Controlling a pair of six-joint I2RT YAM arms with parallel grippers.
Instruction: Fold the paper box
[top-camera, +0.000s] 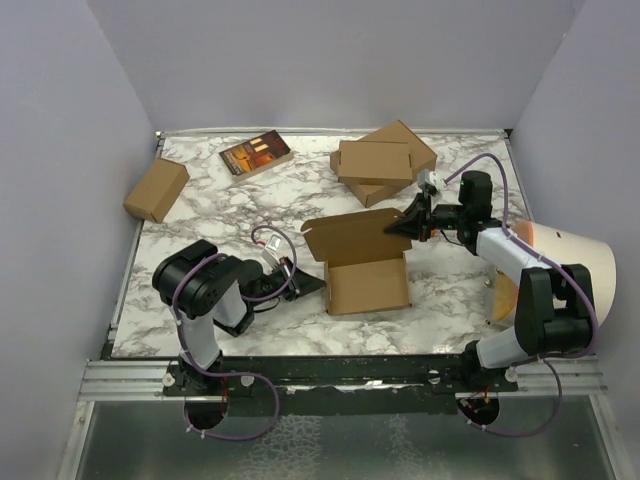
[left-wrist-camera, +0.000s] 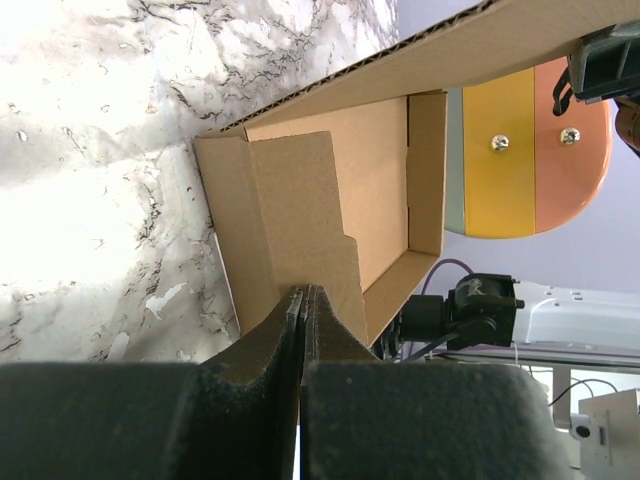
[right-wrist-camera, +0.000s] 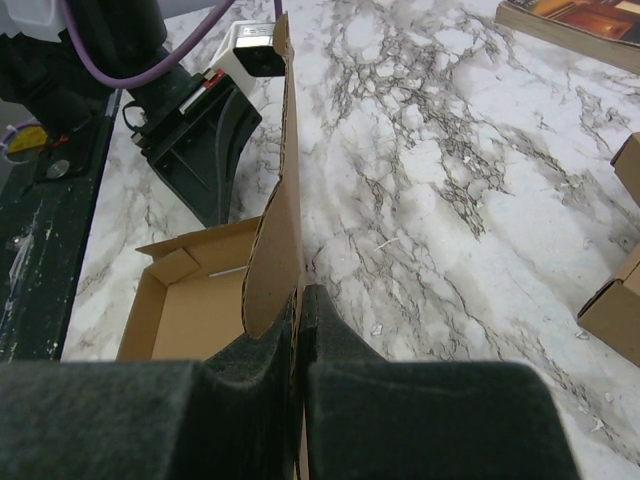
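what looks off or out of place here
The small brown carton sits askew at the far left edge of the table, seemingly overhanging it. The paper box is half folded, lid raised; nothing looks spilled or torn.

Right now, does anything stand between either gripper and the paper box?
Nothing visible does. The right gripper, jaws shut, pinches the paper box's raised lid; the left gripper, jaws shut, has its tips at the box's left wall. The stacked boxes, carton and book lie apart from it.

Marble-pattern table (top-camera: 200, 215); plain lavender walls (top-camera: 330, 60) around.
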